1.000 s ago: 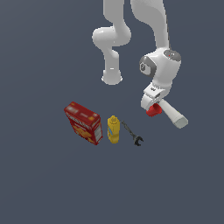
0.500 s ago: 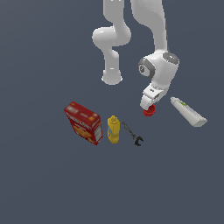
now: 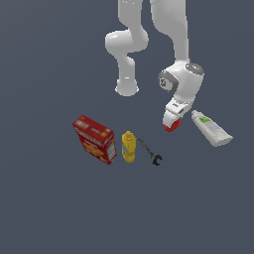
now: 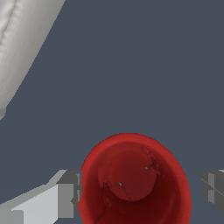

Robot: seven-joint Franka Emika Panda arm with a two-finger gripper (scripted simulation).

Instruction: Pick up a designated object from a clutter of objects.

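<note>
The gripper (image 4: 140, 192) hangs with its jaws spread wide either side of the red cup (image 4: 133, 181) — which sits at about half past one from the wrench (image 3: 150, 152) — and an off-centre squeeze could tip the round cup or skid it away.

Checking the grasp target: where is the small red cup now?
In the exterior view the red cup sits under the gripper, right of the wrench, left of the white bottle.

High, distant exterior view over the whole clutter — wrist view close, straight down — both sharing the red cup (image 3: 170, 127).
</note>
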